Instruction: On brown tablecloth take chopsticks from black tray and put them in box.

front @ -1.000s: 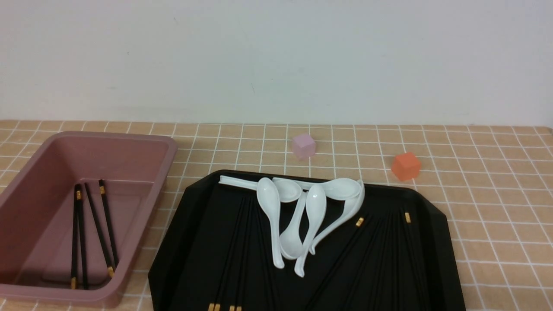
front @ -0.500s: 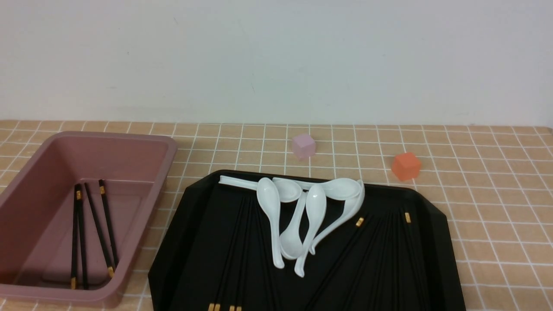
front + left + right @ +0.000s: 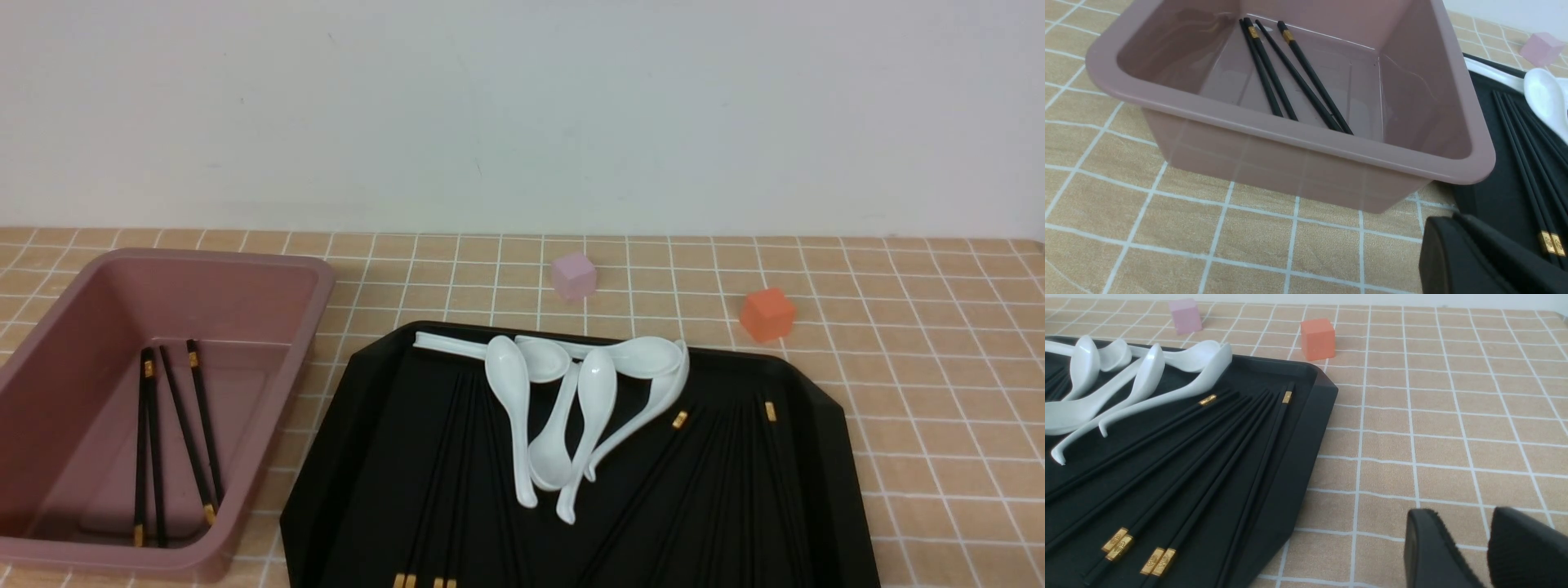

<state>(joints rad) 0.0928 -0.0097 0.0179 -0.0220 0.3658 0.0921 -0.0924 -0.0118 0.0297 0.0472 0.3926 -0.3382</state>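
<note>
Hanging low at the near edge of the scene, the left gripper shows only as one dark mass in its wrist view, just near of the deep dusty-pink plastic box and beside the large glossy black tray; its fingers are pressed together. The right gripper sits over bare cloth to the right of the tray, its two black fingers slightly parted with a narrow gap and nothing between them. Neither claw touches a stick. Thin black chopsticks with small gold bands fan across the tray's right half, their banded ends mostly toward the near side, and more lie on its left half. Four others rest on the box floor, at the scene's left. Tan-orange tablecloth printed with thin white grid lines lies open right of the tray. Farther in, white ceramic soup spoons pile across the tray's far middle. Beyond the tray's far rim stand a small pink cube and, well to its right, a small orange cube.
</note>
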